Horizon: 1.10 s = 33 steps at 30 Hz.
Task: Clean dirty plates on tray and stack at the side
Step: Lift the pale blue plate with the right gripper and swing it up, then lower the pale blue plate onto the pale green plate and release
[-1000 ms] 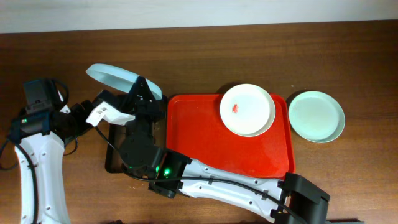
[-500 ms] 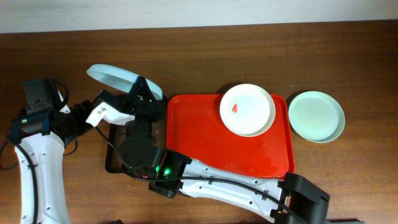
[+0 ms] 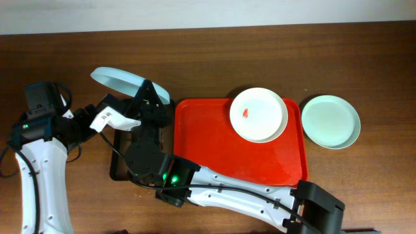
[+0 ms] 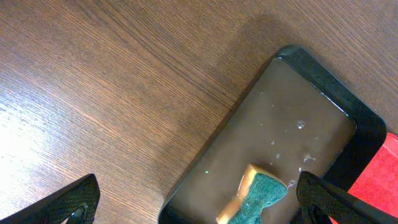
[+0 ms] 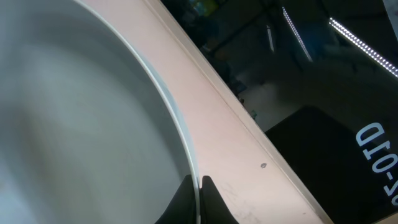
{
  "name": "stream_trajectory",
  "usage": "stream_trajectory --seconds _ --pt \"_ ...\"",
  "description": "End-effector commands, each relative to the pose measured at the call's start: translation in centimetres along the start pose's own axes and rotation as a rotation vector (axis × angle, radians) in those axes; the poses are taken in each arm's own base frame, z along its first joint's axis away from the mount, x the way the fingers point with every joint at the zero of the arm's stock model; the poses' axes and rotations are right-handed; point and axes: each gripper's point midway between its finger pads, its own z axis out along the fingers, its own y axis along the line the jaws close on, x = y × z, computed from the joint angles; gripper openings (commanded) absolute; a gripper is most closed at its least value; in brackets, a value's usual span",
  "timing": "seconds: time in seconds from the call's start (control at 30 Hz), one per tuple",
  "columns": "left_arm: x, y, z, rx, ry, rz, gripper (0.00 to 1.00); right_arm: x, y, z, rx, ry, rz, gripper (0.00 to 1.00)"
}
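My right gripper (image 5: 197, 186) is shut on the rim of the pale blue plate (image 5: 81, 124). From overhead the plate (image 3: 122, 80) is held up, tilted, over the table's left side beyond the brown tray. The white plate (image 3: 259, 114), with a small red smear, lies at the far right corner of the red tray (image 3: 214, 153). To the right of that tray the mint green plate (image 3: 330, 121) rests on the table. My left gripper (image 4: 199, 205) hangs open above the brown tray's edge, its fingers (image 4: 74, 199) wide apart and holding nothing.
The black-rimmed brown tray (image 4: 298, 118) holds a wet film and a green-and-yellow sponge (image 4: 258, 196), which lies between and below my left fingers. My two arms come close together at this tray's left side. Bare wood (image 4: 112, 81) lies to its left.
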Motion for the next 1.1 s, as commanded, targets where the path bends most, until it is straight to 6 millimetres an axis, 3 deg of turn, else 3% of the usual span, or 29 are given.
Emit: stream_trajectory --seconds 0.0,0.23,0.4,0.67,0.87,0.93,1.07 --pt "-0.6 0.0 -0.8 0.004 -0.028 -0.014 0.99 -0.4 -1.0 -0.2 0.017 0.009 0.036 0.04" --pt "-0.6 0.0 -0.8 0.004 -0.028 -0.014 0.99 0.0 -1.0 -0.1 0.022 0.024 0.139 0.04" --pt "-0.6 0.0 -0.8 0.004 -0.028 -0.014 0.99 1.4 0.7 0.1 -0.017 0.065 0.193 0.04" --pt "-0.6 0.0 -0.8 0.004 -0.028 -0.014 0.99 6.5 3.6 1.5 -0.075 0.207 0.375 0.04" --pt "-0.6 0.0 -0.8 0.004 -0.028 -0.014 0.99 12.5 8.1 2.3 -0.257 0.443 0.698 0.04" --pt "-0.6 0.0 -0.8 0.004 -0.028 -0.014 0.99 13.7 8.1 3.1 -0.284 0.495 0.755 0.04" --pt "-0.6 0.0 -0.8 0.004 -0.028 -0.014 0.99 14.8 4.9 4.9 -0.4 0.56 0.867 0.04"
